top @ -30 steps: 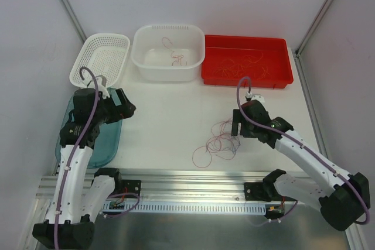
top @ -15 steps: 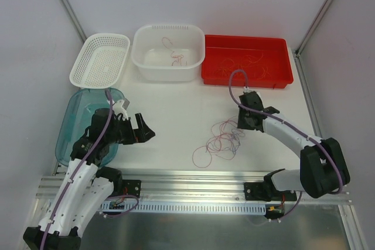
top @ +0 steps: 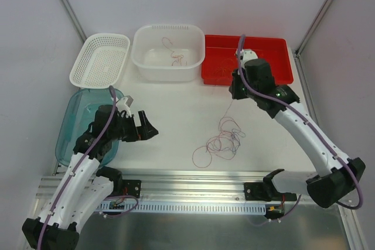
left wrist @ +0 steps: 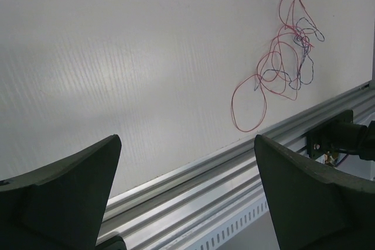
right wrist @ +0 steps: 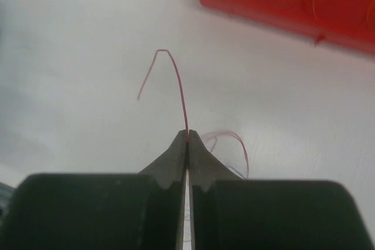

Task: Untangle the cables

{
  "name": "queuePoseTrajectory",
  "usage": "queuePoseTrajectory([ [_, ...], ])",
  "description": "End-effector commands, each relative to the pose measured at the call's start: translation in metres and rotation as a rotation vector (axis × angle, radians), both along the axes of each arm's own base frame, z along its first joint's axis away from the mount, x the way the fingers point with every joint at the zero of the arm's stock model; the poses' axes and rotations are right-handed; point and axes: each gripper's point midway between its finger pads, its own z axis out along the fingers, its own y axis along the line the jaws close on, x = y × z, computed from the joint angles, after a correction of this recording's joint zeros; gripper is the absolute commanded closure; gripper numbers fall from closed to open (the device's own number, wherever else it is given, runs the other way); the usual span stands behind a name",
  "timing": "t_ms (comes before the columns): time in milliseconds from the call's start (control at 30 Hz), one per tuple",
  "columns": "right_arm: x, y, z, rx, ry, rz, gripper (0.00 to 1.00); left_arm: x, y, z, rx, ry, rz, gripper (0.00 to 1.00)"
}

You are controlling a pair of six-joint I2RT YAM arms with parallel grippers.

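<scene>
A matt white desk [left wrist: 117, 57] with fine ribbing is seen, edged along its near side by a brushed aluminium rail [top: 176, 181]. The thin red-orange thread-like cables [top: 222, 140] look smooth. Glossy plastic is shown by the red rectangular tray [top: 214, 75] near the far right corner, and matt black plastic by the left fingers [left wrist: 64, 191].

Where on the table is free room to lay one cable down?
The table is barest at its middle, between the white tub, the left gripper and the cable tangle. Crowded: around the tangle, and before the red tray, where the right gripper pinches a strand.
</scene>
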Motion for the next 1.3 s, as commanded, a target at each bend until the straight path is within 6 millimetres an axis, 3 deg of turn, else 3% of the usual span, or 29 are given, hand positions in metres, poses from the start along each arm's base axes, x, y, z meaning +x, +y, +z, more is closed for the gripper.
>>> queuePoseTrajectory([
  [0, -0.026, 0.024, 0.091, 0.082, -0.151, 0.181, 0.99, 0.01, -0.011, 0.035, -0.046, -0.093, -0.042, 0.02],
  [67, -0.038, 0.043, 0.127, 0.164, -0.206, 0.27, 0.99, 0.012, -0.016, 0.05, -0.055, -0.123, -0.06, 0.02],
  [167, -0.05, 0.062, 0.152, 0.243, -0.235, 0.329, 0.99, 0.015, -0.023, 0.071, -0.072, -0.161, -0.087, 0.02],
  [267, -0.058, 0.08, 0.164, 0.332, -0.235, 0.361, 0.99, 0.015, -0.035, 0.088, -0.086, -0.205, -0.126, 0.02],
  [467, -0.063, 0.103, 0.163, 0.444, -0.194, 0.321, 0.99, 0.02, -0.068, 0.101, -0.103, -0.27, -0.174, 0.01],
  [500, -0.065, 0.106, 0.162, 0.451, -0.192, 0.32, 0.99, 0.011, -0.083, 0.1, -0.109, -0.272, -0.227, 0.01],
  [567, -0.063, 0.109, 0.161, 0.473, -0.185, 0.296, 0.99, 0.02, -0.097, 0.097, -0.087, -0.306, -0.209, 0.01],
  [600, -0.065, 0.111, 0.162, 0.478, -0.185, 0.297, 0.99, 0.014, -0.114, 0.089, -0.073, -0.298, -0.245, 0.01],
  [700, -0.066, 0.112, 0.167, 0.502, -0.195, 0.282, 0.99, 0.03, -0.126, 0.083, -0.065, -0.311, -0.134, 0.01],
  [733, -0.066, 0.112, 0.167, 0.504, -0.196, 0.276, 0.99, 0.031, -0.133, 0.07, -0.055, -0.29, -0.126, 0.01],
  [900, -0.069, 0.1, 0.169, 0.538, -0.217, 0.214, 0.99, 0.048, -0.165, 0.065, -0.135, -0.307, -0.038, 0.02],
  [1267, -0.078, 0.083, 0.172, 0.589, -0.241, 0.159, 0.99, 0.047, -0.231, 0.028, -0.153, -0.241, -0.003, 0.16],
])
